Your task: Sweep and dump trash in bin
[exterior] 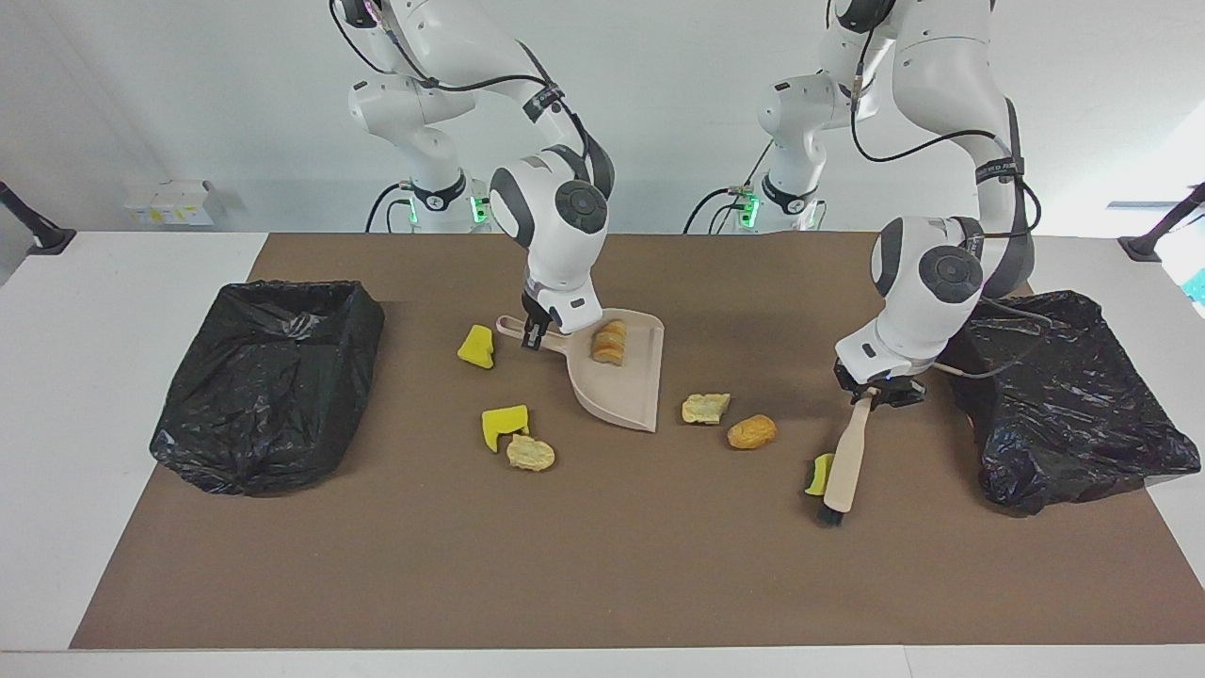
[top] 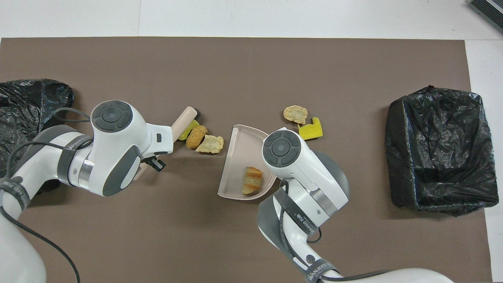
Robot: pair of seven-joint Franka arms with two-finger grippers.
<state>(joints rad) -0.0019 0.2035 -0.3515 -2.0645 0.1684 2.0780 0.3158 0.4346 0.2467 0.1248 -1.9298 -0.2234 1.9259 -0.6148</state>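
the left pincer (exterior: 871, 395) is clamped shut on the handle of the brush (exterior: 844, 461), and the bristle end is angled down onto the worktop (exterior: 602, 565) just below it. one yellow chunk (exterior: 819, 474) is seen touching the brush head. two tan lumps (exterior: 706, 408) (exterior: 752, 431) are left lying between the left pincer and the dustpan (exterior: 626, 391).

the right pincer (exterior: 535, 334) is closed tight on the dustpan handle, with a bread-like lump (exterior: 608, 341) already lying in the pan, right beside that pincer. another yellow chunk (exterior: 477, 347) is found just beside the right pincer, toward the right arm's end. a third yellow chunk (exterior: 504, 422) and a tan lump (exterior: 530, 453) are close together, farther from the robots than the right pincer. a black-bagged bin (exterior: 268, 377) is parked well apart from the right pincer, and another bin (exterior: 1064, 395) near the left pincer.
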